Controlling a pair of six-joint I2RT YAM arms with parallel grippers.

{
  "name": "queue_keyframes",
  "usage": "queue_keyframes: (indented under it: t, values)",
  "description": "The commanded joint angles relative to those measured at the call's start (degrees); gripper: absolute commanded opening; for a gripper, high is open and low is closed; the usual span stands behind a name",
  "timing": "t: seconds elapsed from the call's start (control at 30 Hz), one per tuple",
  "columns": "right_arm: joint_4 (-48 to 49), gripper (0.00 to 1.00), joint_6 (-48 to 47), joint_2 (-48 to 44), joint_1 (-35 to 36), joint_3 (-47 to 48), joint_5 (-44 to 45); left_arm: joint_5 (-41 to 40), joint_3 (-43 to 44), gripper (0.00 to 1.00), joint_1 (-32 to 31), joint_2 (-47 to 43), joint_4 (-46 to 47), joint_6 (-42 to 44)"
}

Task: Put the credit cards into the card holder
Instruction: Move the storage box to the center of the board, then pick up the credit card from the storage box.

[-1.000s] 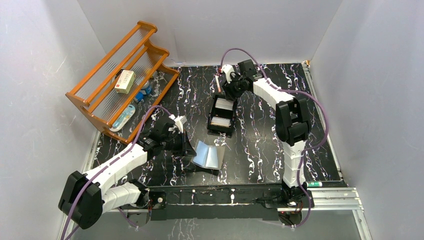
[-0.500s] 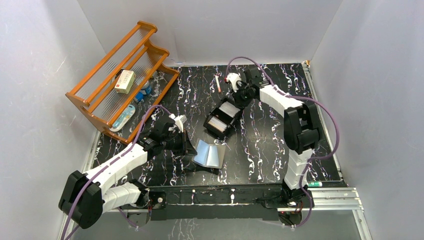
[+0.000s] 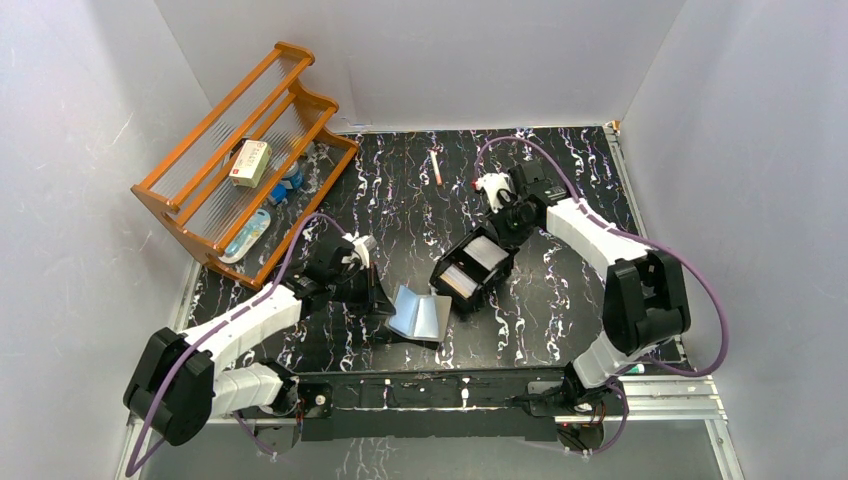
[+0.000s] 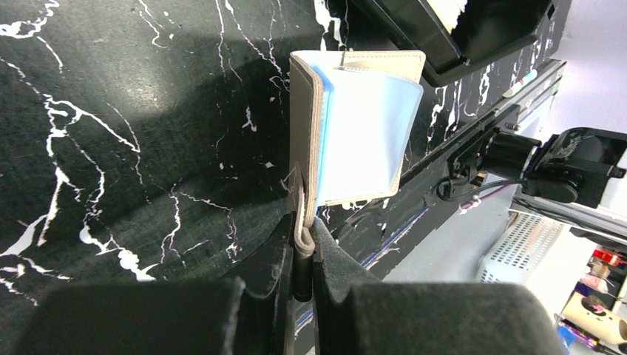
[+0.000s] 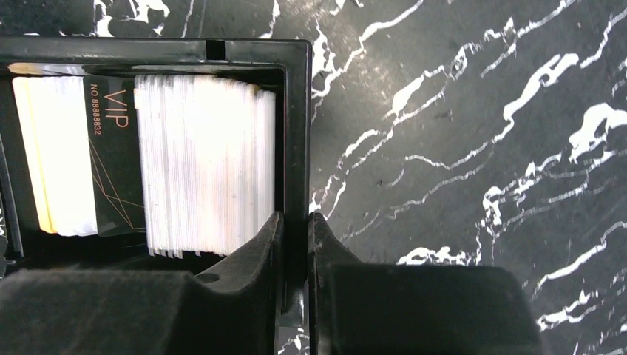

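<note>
Pinches the grey edge of the holder [image 4: 362, 133] tight in the left gripper [image 4: 302, 244], with the pale-blue pockets fanned open, just beside the tray [image 5: 296, 111] on its near-left side. Clamps the tray's thin wall in the right gripper [image 5: 294, 229], jaws narrowed onto it, with the cards [image 5: 203, 170] standing on edge inside the tray: a white pack, a black VIP card [image 5: 114, 155], then a yellowish pack.
</note>
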Motion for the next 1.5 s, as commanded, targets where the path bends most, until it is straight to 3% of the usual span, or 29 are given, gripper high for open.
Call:
queue_keyframes:
  t: [0.0,0.1,0.37,0.57,0.63,0.83,1.07,1.47]
  values:
    - [-0.35,0.25,6.59,-4.86,-0.11,1.02,4.43,3.92,-1.15,0.0,0.34,0.19,3.08,-2.12]
    - [-1.36,0.41,9.06,-5.19,-0.13,1.0,6.74,4.47,-2.32,0.0,0.29,0.42,5.4,-3.95]
    - [-2.47,0.54,19.04,-8.04,0.93,3.72,5.62,4.78,-2.9,0.0,0.23,1.31,7.12,-5.1]
    - [2.01,0.67,21.29,-11.28,12.6,1.9,13.79,4.28,-3.36,0.0,0.26,1.32,7.16,-5.18]
    - [2.2,0.76,20.75,-10.28,15.65,1.36,15.63,4.24,-3.64,0.0,0.23,1.38,7.3,-5.18]
    - [1.52,0.9,18.35,-5.36,23.14,0.17,22.83,4.42,-3.77,0.0,0.25,0.88,6.87,-4.98]
    - [3.16,0.98,15.55,-2.47,24.98,-2.63,26.85,4.15,-3.94,0.0,0.28,0.28,6.46,-4.74]
    - [6.78,0.98,14.43,0.61,26.72,-6.54,31.57,3.85,-3.99,0.0,0.29,-0.39,5.68,-4.31]
